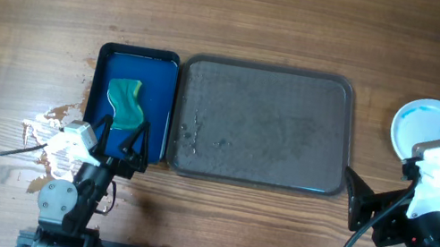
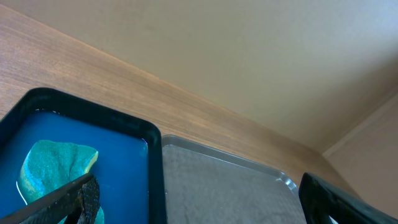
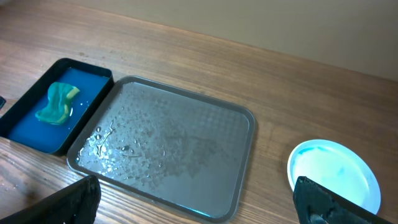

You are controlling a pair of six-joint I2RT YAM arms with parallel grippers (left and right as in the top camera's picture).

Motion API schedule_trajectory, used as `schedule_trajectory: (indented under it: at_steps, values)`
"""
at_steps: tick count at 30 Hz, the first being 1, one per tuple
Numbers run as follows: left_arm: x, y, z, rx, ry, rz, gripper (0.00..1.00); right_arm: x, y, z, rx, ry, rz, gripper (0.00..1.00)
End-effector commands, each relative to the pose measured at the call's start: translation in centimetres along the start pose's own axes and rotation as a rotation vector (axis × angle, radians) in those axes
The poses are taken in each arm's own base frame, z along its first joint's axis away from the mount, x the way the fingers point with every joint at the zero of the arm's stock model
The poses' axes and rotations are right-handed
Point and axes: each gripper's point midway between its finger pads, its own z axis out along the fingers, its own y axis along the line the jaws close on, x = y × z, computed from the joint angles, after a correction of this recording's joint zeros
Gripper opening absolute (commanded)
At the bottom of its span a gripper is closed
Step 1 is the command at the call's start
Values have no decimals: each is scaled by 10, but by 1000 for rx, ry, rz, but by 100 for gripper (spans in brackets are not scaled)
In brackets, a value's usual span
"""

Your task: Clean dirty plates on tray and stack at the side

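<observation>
Locate the grey tray (image 1: pixel 263 127) at the centre of the tabletop (image 1: pixel 309 30); its surface carries water droplets, densest toward the left near corner. Just beside its left edge sits the blue tray (image 1: pixel 98 98), holding blue liquid and a green sponge (image 1: pixel 126 100).

Find the white plate (image 1: pixel 429 124) on the tabletop to the right of the grey tray, apart from it. Its face shows a bluish wash. The right wrist housing covers its near edge from overhead, and you cannot tell whether more plates lie beneath it.

The left gripper (image 1: pixel 124 134) hangs over the blue tray's near end, fingers spread and holding nothing. The right gripper (image 3: pixel 196 196) also stands wide apart and unloaded. Each wrist view crops its own fingers.
</observation>
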Motion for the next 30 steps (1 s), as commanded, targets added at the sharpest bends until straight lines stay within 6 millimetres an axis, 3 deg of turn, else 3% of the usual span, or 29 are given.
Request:
schedule_trajectory:
  at_steps: [1, 14, 18, 24, 30]
  values:
    - [1, 0, -1, 4, 2, -10, 100, -1, -2, -1, 14, -5, 2, 100]
    - [1, 0, -1, 4, 2, -10, 100, -1, -2, -1, 14, -7, 2, 100]
    - [1, 0, -1, 4, 2, -10, 100, -1, -3, -12, 15, -44, 4, 100]
    - [1, 0, -1, 4, 2, -10, 100, -5, -3, -32, 9, -251, 74, 100]
    - [1, 0, -1, 4, 2, -10, 100, 11, 4, -15, -23, -479, 77, 100]
